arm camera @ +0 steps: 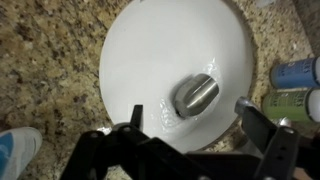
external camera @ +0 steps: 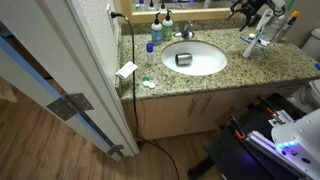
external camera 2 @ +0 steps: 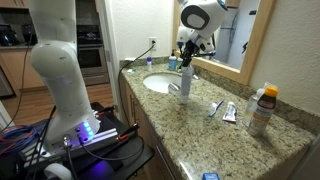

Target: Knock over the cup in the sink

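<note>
The white oval sink (external camera: 205, 66) is set in a speckled granite counter and also shows in an exterior view (external camera 2: 152, 84) and in the wrist view (arm camera: 150, 60). The small grey metallic cup (arm camera: 194, 95) is inside the basin and appears to lie on its side, dark opening toward my fingers. It also shows in an exterior view (external camera: 183, 59). My gripper (arm camera: 192, 118) is open and empty, its two dark fingers straddling the basin's near rim just short of the cup. In an exterior view the gripper (external camera 2: 187, 45) hangs above the faucet side.
A chrome faucet (external camera: 186, 32) stands behind the basin. A blue-capped bottle (arm camera: 295, 72) and a green container (arm camera: 290, 103) stand beside it. Toothpaste and a brush (external camera 2: 222, 110) and a bottle (external camera 2: 262, 108) lie further along the counter. Two bottles stand at the far end.
</note>
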### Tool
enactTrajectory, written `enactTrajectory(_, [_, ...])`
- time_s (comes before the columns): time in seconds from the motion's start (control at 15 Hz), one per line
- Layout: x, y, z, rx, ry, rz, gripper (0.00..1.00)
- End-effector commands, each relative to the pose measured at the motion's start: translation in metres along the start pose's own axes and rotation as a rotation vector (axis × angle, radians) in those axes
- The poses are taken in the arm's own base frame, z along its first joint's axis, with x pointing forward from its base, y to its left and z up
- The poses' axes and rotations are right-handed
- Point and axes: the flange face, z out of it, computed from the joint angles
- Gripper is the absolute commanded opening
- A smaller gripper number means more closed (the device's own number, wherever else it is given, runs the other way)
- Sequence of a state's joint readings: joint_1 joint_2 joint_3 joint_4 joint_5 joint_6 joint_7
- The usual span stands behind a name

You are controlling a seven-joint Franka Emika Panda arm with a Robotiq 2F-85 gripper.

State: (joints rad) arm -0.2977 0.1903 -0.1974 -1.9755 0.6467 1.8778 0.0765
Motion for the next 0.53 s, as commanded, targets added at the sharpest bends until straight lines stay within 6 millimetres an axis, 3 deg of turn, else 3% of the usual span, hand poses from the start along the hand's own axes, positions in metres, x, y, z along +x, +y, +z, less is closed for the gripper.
enactTrajectory(0.0, [-0.032,0.014,-0.031,0.048,-0.081,-0.073,1.0])
enactTrajectory(0.07, [-0.018,0.005,-0.027,0.024,-0.047,-0.042,1.0])
enactTrajectory(0.2, [-0.027,0.008,-0.038,0.037,-0.058,-0.056,1.0])
enactTrajectory(0.47, [-0.027,0.011,-0.033,0.034,-0.068,-0.057,1.0])
